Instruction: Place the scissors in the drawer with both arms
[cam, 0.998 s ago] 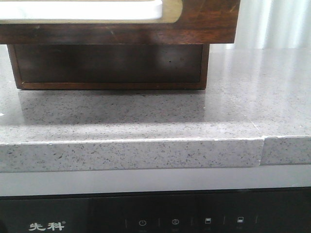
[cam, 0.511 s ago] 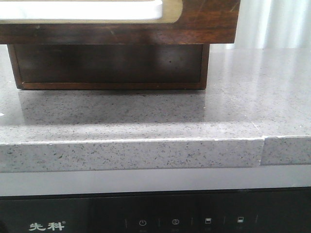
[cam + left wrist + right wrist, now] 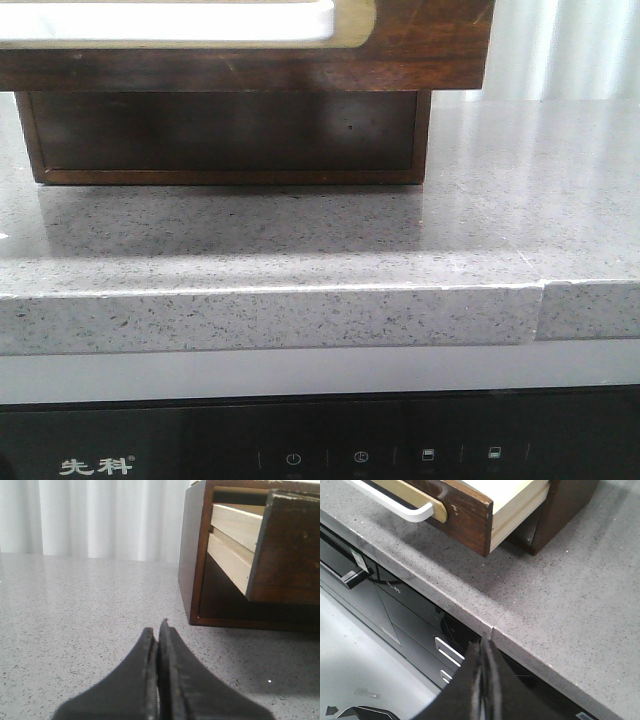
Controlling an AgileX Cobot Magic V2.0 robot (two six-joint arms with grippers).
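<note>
The dark-brown wooden drawer with its cream-rimmed whitish panel is pulled out over the grey stone counter, at the top of the front view. It also shows in the left wrist view and in the right wrist view, with pale wood sides. The scissors are out of view. My left gripper is shut and empty, low over the counter, apart from the cabinet's corner. My right gripper is shut and empty, over the counter's front edge. Neither gripper shows in the front view.
The drawer's brown cabinet stands on the grey speckled counter. The counter's front edge has a seam at the right. A black appliance panel lies below it. White curtains hang behind.
</note>
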